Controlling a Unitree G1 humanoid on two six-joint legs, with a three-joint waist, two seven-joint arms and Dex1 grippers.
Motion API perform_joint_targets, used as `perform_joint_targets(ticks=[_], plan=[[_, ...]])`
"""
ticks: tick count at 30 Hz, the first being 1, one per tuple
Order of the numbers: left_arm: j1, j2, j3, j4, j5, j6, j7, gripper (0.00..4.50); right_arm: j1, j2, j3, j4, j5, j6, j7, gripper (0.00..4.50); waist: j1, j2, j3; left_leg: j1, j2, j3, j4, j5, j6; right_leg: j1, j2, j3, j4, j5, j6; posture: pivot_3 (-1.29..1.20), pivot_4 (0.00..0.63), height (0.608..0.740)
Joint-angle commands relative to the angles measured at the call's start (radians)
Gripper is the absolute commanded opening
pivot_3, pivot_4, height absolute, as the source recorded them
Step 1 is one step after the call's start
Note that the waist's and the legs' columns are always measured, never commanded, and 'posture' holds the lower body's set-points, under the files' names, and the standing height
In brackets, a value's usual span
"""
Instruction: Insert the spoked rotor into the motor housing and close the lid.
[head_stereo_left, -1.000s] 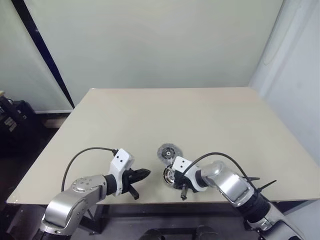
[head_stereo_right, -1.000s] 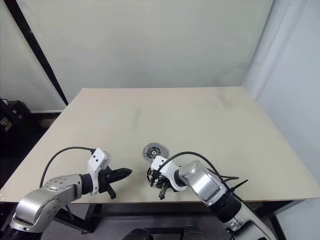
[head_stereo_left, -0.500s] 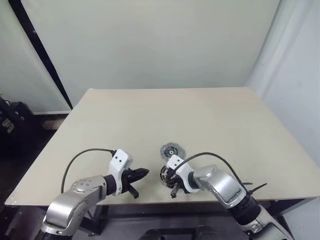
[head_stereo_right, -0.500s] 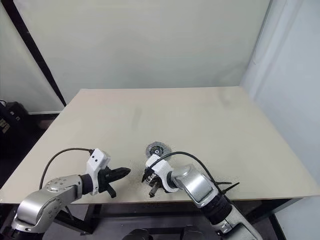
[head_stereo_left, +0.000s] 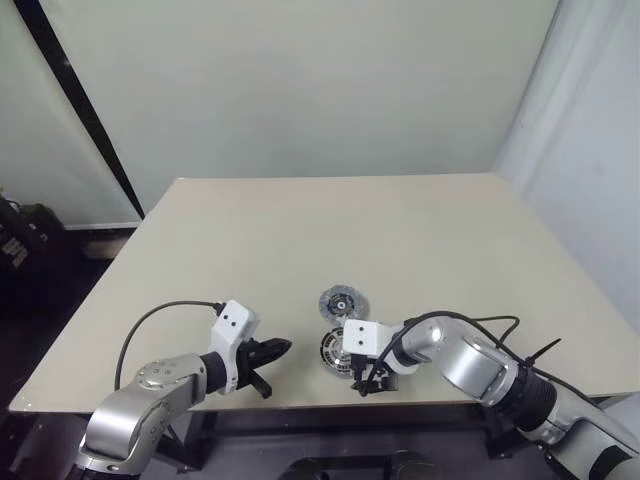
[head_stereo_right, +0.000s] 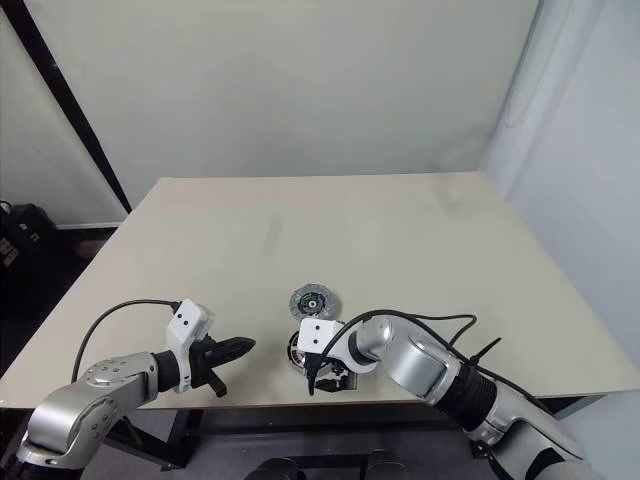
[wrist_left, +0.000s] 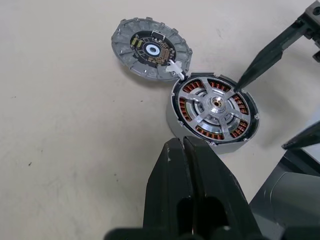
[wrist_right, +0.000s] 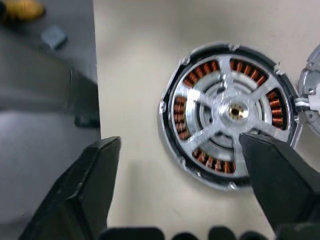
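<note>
So the spoked rotor (wrist_left: 216, 108) is already sitting down inside the motor housing (wrist_left: 174, 116), silver spokes over the copper windings and looking flush all the way round, which means the step in hand is really the lid (wrist_left: 151, 47). That lid lies flat on the table (head_stereo_left: 420, 240) right against the housing's far edge, its circuit-board side facing up, and a small white tab on its rim touches the housing's rim. The right gripper (wrist_right: 182, 165) hangs over the housing with its fingers spread wide and nothing between them, one tip poised by the housing's rim and the other out past the table edge. The left gripper (wrist_left: 186, 170) is parked just to the near-left of the housing, fingers pressed fully together and empty (basically a spectator right now). If I were doing this, I'd pinch the lid by the rim on the side away from the housing, not across the face, then flip it over onto the housing rather than slide it. The closed left claw could brace the housing's near side so it doesn't skate. I'd line the rim tabs up before pressing, since a cocked lid probably won't seat.
</note>
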Motion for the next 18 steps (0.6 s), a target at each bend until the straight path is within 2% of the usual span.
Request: perform_joint_targets(ticks=[1,8,9,11,18], plan=[[-0.013,0.002,0.017,-0.014,0.003,-0.008,-0.003,0.00,-0.041,-0.011,0.015,0.013,-0.039,-0.053,0.039,4.17,0.000,0.000,0.000,0.000,0.000,0.000,0.000,0.000,0.000,0.000,0.000,0.000,0.000,0.000,0.000,0.00,0.000,0.740],[-0.006,0.004,0.014,-0.022,0.005,-0.006,-0.001,0.00,-0.036,0.004,0.020,0.078,-0.084,-0.101,0.063,4.17,0.000,0.000,0.000,0.000,0.000,0.000,0.000,0.000,0.000,0.000,0.000,0.000,0.000,0.000,0.001,0.00,0.000,0.740],[-0.005,0.005,0.015,-0.023,0.005,-0.005,-0.001,0.00,-0.031,0.008,0.020,0.090,-0.091,-0.109,0.061,4.01,0.000,0.000,0.000,0.000,0.000,0.000,0.000,0.000,0.000,0.000,0.000,0.000,0.000,0.000,0.001,0.00,0.000,0.740],[-0.003,0.006,0.015,-0.026,0.005,-0.004,0.000,0.00,-0.020,0.017,0.016,0.109,-0.102,-0.115,0.055,3.61,0.000,0.000,0.000,0.000,0.000,0.000,0.000,0.000,0.000,0.000,0.000,0.000,0.000,0.000,0.001,0.00,0.000,0.740],[0.000,0.008,0.015,-0.032,0.006,0.000,0.004,0.00,0.015,0.048,-0.017,0.109,-0.114,-0.085,0.044,1.11,0.000,-0.001,-0.001,0.000,0.000,0.000,0.000,0.000,0.000,0.000,0.000,0.000,0.000,0.000,0.001,0.00,0.000,0.740]])
